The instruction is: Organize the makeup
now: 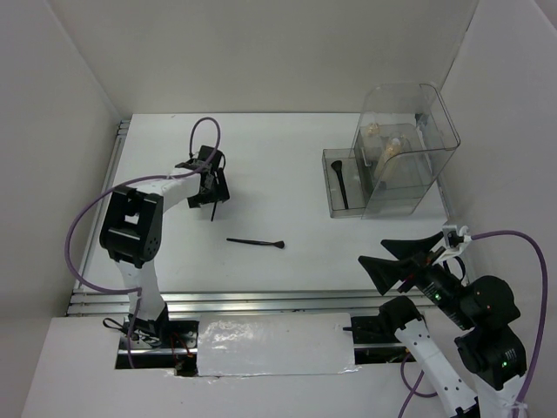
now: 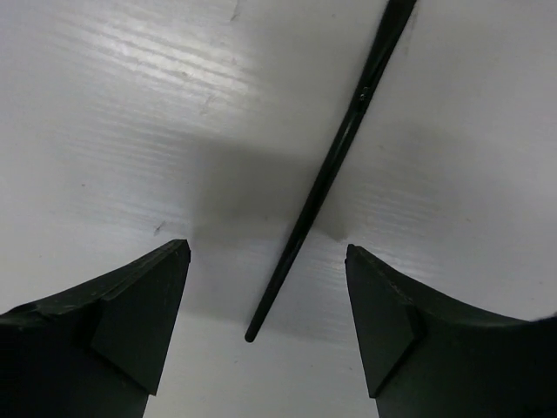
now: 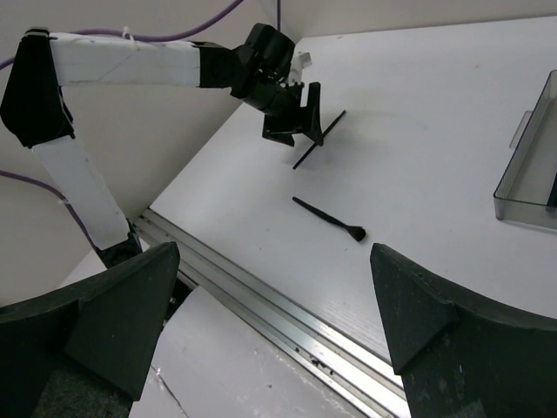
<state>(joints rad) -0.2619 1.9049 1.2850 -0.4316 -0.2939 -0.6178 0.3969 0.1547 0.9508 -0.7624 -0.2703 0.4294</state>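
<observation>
Now, at the upper left of the overhead view: left gripper (image 1: 209,193) down close to the white table (image 1: 287,157), jaws released and spread wide, clamping nothing. Straddles a thin black pencil (image 1: 213,213) lying flat on the table, one end poking out below the fingers toward the bottom of the frame.

Up close from the left wrist camera: left gripper (image 2: 266,251) with its two dark fingers (image 2: 130,331) in the lower corners. Between them the pencil (image 2: 326,174), running from the top right of the frame down to the lower middle, ending in the gap and touching neither finger. Appears again at the upper middle of the right wrist view, left gripper (image 3: 296,135) set over the pencil (image 3: 305,157).

Just right of that, near the centre of the overhead frame: a black makeup brush (image 1: 255,241), flat on the table, bristle head at its right end, well apart from both grippers. Sits mid-frame in the right wrist view too, the makeup brush (image 3: 329,219) with its head toward the lower right.

Further right, at the upper right: a low clear tray (image 1: 332,209) holding a second black brush (image 1: 339,185), set just beside a tall clear box (image 1: 439,131) with pale beige items (image 1: 387,150) inside, too blurred by the plastic to name.

Lastly, at the lower right: right gripper (image 1: 372,251), tips pointing left, jaws fully parted and gripping nothing. Shows table and edge rail in the gap of the right gripper (image 3: 274,251).
</observation>
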